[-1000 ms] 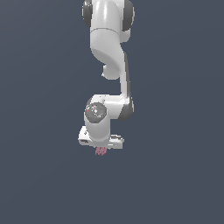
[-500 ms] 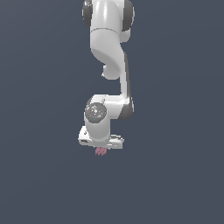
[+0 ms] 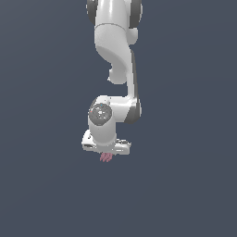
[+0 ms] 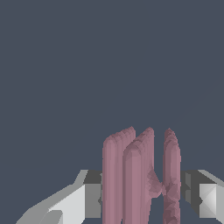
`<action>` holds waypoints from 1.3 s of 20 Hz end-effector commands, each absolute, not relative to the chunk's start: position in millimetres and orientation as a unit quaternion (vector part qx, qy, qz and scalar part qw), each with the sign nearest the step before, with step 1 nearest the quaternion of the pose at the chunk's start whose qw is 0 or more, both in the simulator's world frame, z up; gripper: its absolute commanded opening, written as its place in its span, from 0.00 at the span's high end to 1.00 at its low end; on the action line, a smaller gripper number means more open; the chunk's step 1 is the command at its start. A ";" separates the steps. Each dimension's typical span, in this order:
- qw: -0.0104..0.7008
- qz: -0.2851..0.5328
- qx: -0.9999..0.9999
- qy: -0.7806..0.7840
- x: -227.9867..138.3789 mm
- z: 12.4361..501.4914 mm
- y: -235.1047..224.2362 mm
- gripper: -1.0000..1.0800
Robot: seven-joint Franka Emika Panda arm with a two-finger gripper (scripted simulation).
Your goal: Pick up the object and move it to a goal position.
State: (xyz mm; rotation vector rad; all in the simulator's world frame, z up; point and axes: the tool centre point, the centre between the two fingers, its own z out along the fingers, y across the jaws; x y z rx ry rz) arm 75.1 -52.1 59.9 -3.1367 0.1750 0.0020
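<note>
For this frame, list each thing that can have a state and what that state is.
gripper: fingers on either side of the pink-red object, apparently shut on it.
pink-red object: upright strips between the fingers, sticking out below the gripper in the exterior view.
arm: reaching down, wrist pointing downward.

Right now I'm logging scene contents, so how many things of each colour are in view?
Pink-red: 1, the object between the fingers
White: 1, the arm with its gripper
Total: 2
</note>
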 end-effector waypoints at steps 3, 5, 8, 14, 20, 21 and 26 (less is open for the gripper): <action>0.000 0.000 -0.998 0.056 65.9 79.5 -55.2 1.00; 0.000 0.000 -0.998 0.056 60.1 91.0 -56.9 1.00; 0.000 0.000 -0.998 0.056 49.6 112.0 -60.2 1.00; 0.000 0.000 -0.998 0.056 24.2 163.6 -68.4 1.00; 0.001 0.000 -0.998 0.056 -2.8 219.8 -77.3 1.00; 0.001 0.000 -0.998 0.056 -7.4 229.7 -78.9 1.00; 0.001 0.000 -0.998 0.056 -29.3 277.3 -86.4 1.00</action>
